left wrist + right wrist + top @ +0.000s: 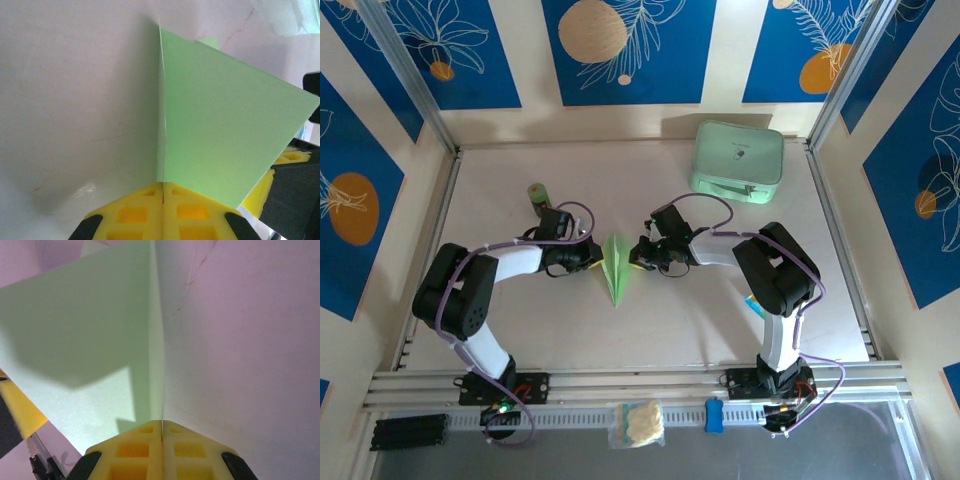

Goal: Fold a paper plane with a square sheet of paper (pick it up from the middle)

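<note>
The square sheet of paper is folded into a narrow, pointed, pale green paper plane (pixel 616 270) in the middle of the table, its tip toward the near edge. My left gripper (pixel 592 256) is shut on its left side and my right gripper (pixel 638 256) on its right side. In the left wrist view the yellow fingertips (pixel 163 186) press together with the paper plane's (pixel 220 130) thin edge pinched between them. In the right wrist view the gripper (pixel 162 424) is likewise shut on an upright fold of the paper plane (pixel 85 340).
A mint-green case (pixel 737 160) stands at the back right. A small green bottle (pixel 537 195) is behind the left arm. A small blue object (pixel 754 306) lies by the right arm. A bag (pixel 636 423) and a blue piece (pixel 714 415) rest on the front rail.
</note>
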